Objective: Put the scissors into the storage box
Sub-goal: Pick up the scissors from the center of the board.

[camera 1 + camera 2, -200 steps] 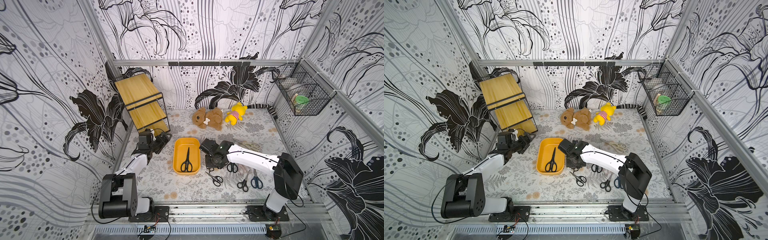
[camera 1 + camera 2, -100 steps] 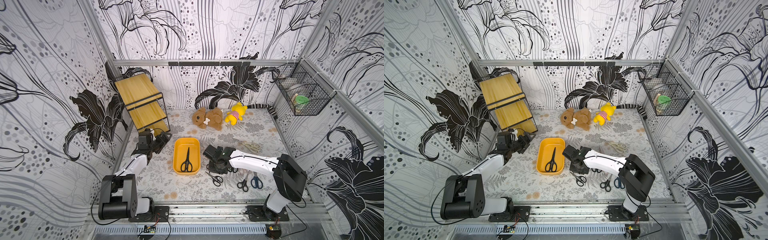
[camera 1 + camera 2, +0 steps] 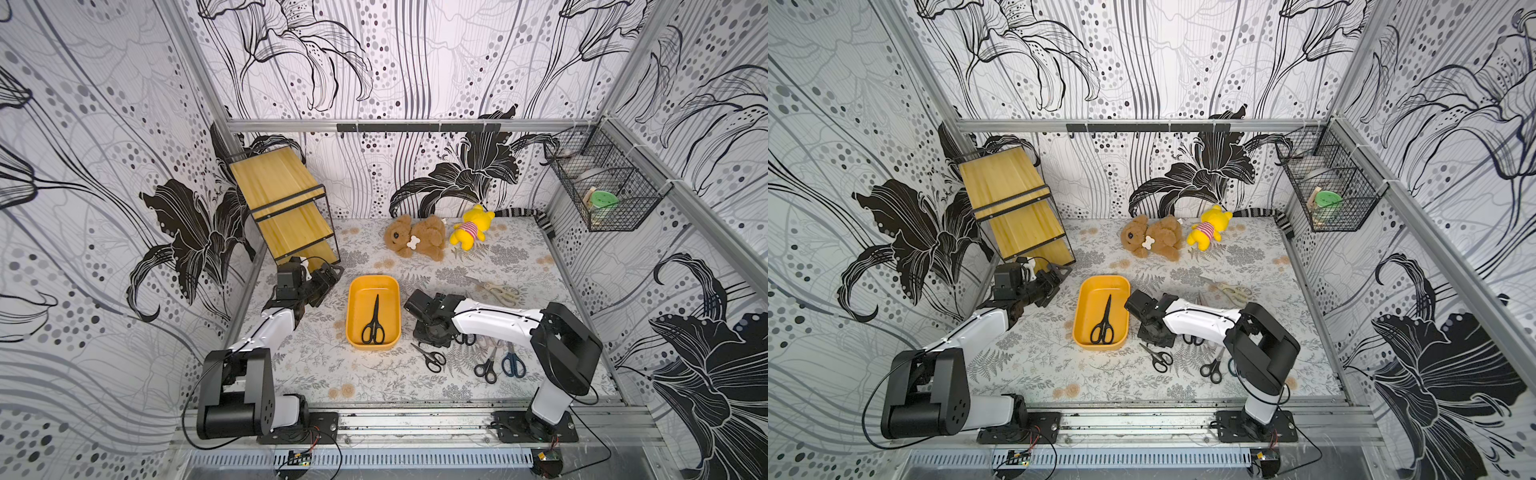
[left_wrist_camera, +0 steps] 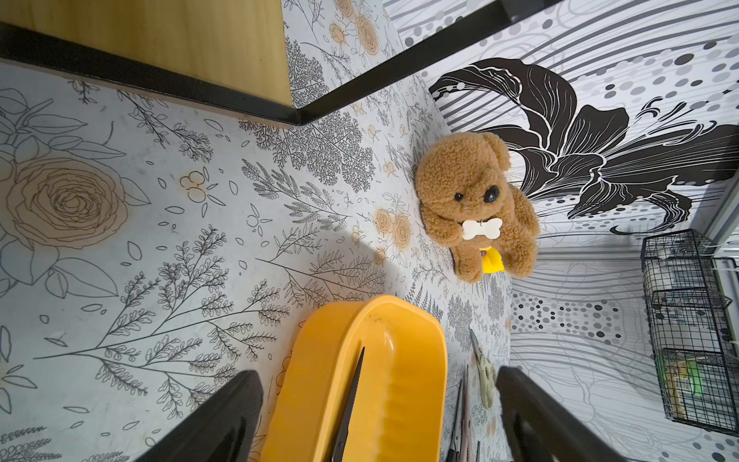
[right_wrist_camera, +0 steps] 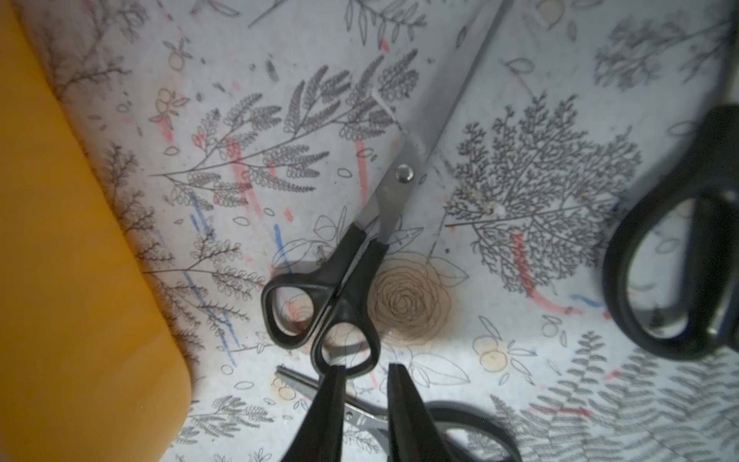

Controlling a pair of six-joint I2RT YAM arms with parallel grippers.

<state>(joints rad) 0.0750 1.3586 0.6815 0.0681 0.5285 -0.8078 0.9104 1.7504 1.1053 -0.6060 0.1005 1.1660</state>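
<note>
Beside the orange storage box [image 3: 352,291], the right gripper [image 5: 366,366], jaws nearly together, meets black-handled scissors [image 5: 394,188]; grasp unclear. The left gripper [image 4: 376,372] is spread wide.

Both top views look steeply down on the storage box [image 3: 372,286] from high in front. Left wrist looks low along it toward the back wall [image 4: 600,280]; right wrist, close to the floor [image 5: 520,80], catches its long side.

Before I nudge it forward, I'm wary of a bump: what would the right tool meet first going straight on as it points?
The right tool would first meet the handle loop of the black-handled scissors just ahead of its tips; how near, the view leaves unclear.
</note>
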